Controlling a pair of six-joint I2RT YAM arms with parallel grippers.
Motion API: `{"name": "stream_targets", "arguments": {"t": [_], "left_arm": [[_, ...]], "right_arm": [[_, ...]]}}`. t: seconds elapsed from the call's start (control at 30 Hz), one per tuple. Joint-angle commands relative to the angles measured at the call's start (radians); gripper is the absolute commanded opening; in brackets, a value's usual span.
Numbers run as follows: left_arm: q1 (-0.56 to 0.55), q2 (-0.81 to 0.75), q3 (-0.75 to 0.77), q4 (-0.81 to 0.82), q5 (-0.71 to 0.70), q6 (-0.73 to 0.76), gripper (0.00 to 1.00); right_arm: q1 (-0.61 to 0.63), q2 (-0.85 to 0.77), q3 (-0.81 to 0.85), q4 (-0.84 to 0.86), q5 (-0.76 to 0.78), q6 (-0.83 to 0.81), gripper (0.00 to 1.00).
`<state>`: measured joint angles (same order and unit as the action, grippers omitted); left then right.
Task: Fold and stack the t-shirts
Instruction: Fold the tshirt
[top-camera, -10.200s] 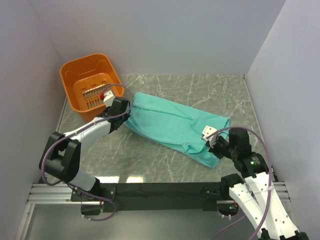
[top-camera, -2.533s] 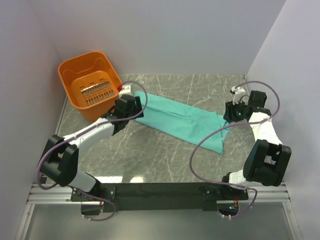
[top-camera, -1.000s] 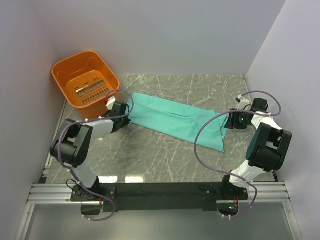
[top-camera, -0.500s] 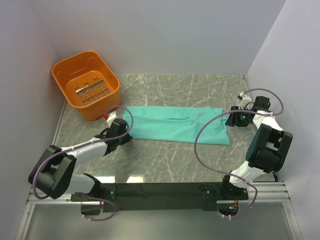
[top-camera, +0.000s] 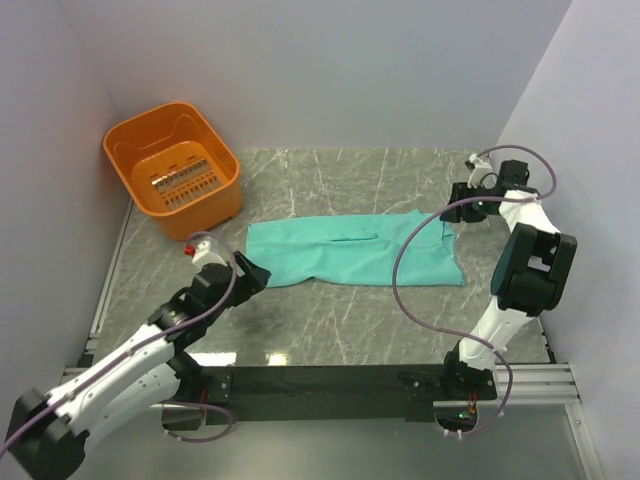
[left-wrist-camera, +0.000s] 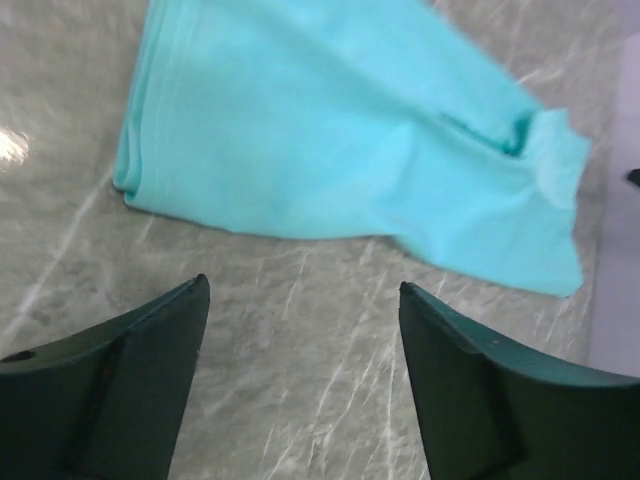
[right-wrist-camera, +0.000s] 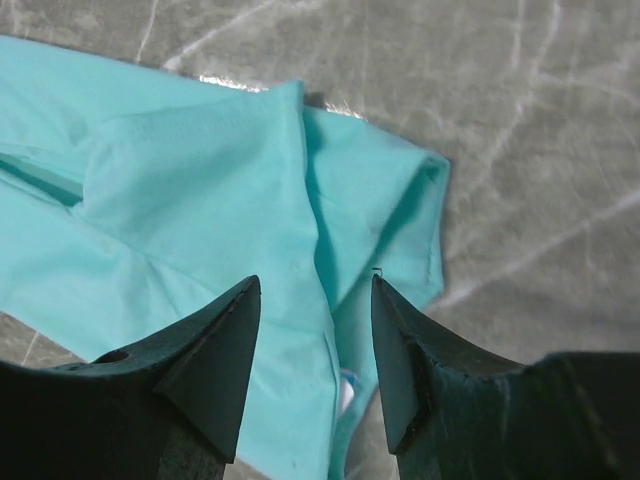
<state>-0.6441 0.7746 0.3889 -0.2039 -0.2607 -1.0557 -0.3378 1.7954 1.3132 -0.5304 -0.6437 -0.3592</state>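
Marble table (top-camera: 330, 320) carries the t-shirt (top-camera: 345, 255) at centre, folded into a long strip; left gripper (left-wrist-camera: 300, 290) hangs empty, jaws wide, off its 8 o'clock corner; right gripper (right-wrist-camera: 315, 285) hovers parted, empty, over the 2 o'clock end; next, I judge, a crosswise fold needs both ends pinched.

the top view is bright and even, lit from overhead, with soft shadows and pale glare on the table (top-camera: 330, 320) near my bases. my left wrist view is slightly smeared, with a white hot spot at its left edge. up close, my left gripper (left-wrist-camera: 300, 285) and right gripper (right-wrist-camera: 315, 280) show dark and underexposed.
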Motion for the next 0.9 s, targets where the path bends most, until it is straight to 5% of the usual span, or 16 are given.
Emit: {"name": "stream_targets", "arguments": {"t": [0.0, 0.2, 0.67, 0.87], "left_arm": [[0.003, -0.118, 0.047, -0.121, -0.109, 0.081, 0.83], [0.076, -0.051, 0.084, -0.043, -0.097, 0.256, 0.88], [0.182, 0.078, 0.068, 0.084, 0.006, 0.270, 0.85], [0.187, 0.066, 0.062, 0.078, -0.002, 0.269, 0.85]], "right_arm": [[0.040, 0.053, 0.061, -0.016, -0.007, 0.023, 0.55], [0.049, 0.123, 0.126, 0.015, 0.065, 0.075, 0.55], [0.079, 0.262, 0.245, 0.010, 0.136, 0.149, 0.49], [0.083, 0.331, 0.351, -0.057, 0.130, 0.180, 0.39]]}}
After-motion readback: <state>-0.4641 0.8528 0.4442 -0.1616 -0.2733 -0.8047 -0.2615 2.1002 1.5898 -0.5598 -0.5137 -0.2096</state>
